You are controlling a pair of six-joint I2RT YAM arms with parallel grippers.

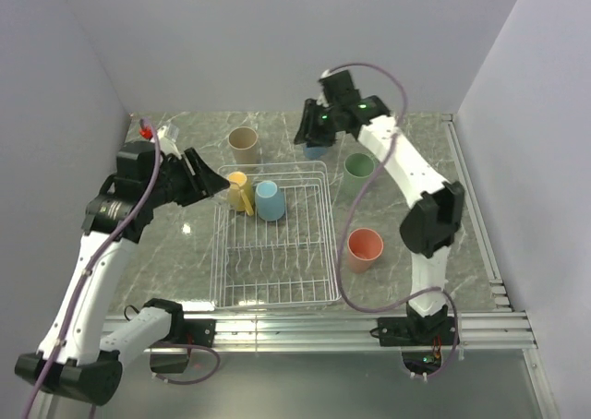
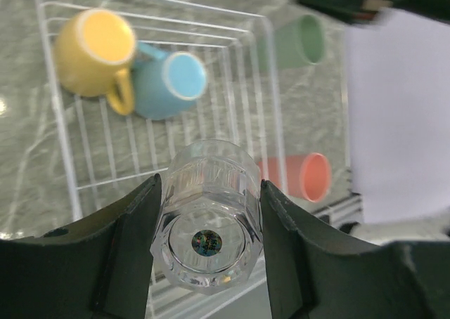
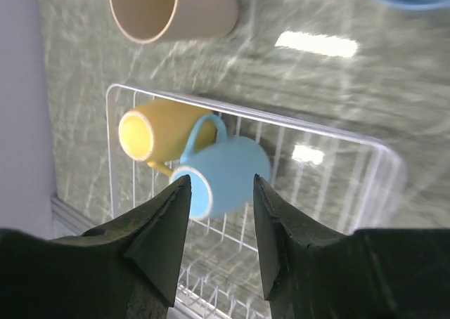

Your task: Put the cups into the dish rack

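My left gripper is shut on a clear faceted glass tumbler, held over the far left part of the white wire dish rack. A yellow mug and a light-blue mug lie in the rack's far end; both show in the left wrist view, the yellow mug beside the light-blue mug. My right gripper is open and empty, high above the rack's far edge, beside the blue cup. The beige cup, green cup and salmon cup stand on the table.
The marble table is walled at the back and both sides. A metal rail runs along the near edge. The green and salmon cups stand right of the rack, the beige cup behind its far left corner.
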